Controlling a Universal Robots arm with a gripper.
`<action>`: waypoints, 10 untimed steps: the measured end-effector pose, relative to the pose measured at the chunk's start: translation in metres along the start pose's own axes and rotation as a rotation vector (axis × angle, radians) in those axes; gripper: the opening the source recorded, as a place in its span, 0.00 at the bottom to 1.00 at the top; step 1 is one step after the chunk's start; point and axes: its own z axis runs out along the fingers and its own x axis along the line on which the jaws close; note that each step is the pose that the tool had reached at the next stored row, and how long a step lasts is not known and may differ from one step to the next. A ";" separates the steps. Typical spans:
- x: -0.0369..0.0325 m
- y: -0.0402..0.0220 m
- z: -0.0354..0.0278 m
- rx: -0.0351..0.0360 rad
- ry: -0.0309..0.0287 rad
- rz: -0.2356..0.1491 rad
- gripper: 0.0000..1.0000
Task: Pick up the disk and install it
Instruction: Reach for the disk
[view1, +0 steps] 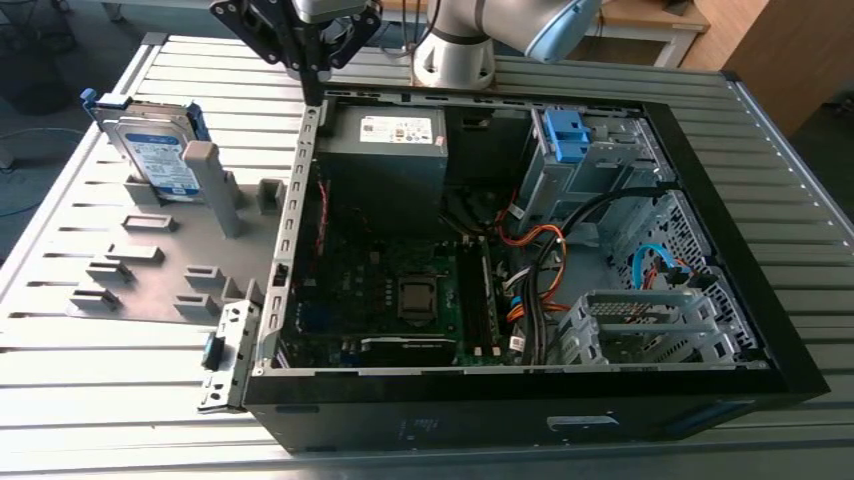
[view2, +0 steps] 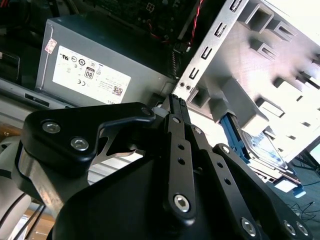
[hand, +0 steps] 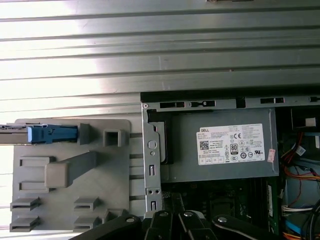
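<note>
The disk (view1: 151, 150) stands on edge in a slot of the grey fixture plate (view1: 147, 265) at the exterior view's left, with its white-and-blue label facing out and blue rails along its sides. It also appears edge-on in the first wrist view (hand: 47, 134) and beyond the fingers in the second wrist view (view2: 262, 150). My gripper (view1: 315, 80) hangs shut and holding nothing above the back left corner of the open computer case (view1: 304, 200), well apart from the disk. Its black fingers (view2: 177, 107) meet over the case's metal edge.
Inside the case are a grey power-supply box (view1: 387, 140) with a white sticker, a motherboard (view1: 400, 290), orange and black cables (view1: 534, 250), a bare blue bracket (view1: 567, 135) on the drive bay and a metal cage (view1: 641, 320). The slatted metal table (view1: 134, 380) surrounds everything.
</note>
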 end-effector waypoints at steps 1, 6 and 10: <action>0.0002 0.0000 0.0000 -0.0001 -0.0001 0.000 0.11; 0.0013 -0.0001 0.0000 0.0000 -0.0001 0.000 0.11; 0.0022 -0.0002 0.0000 0.0000 0.0000 0.000 0.11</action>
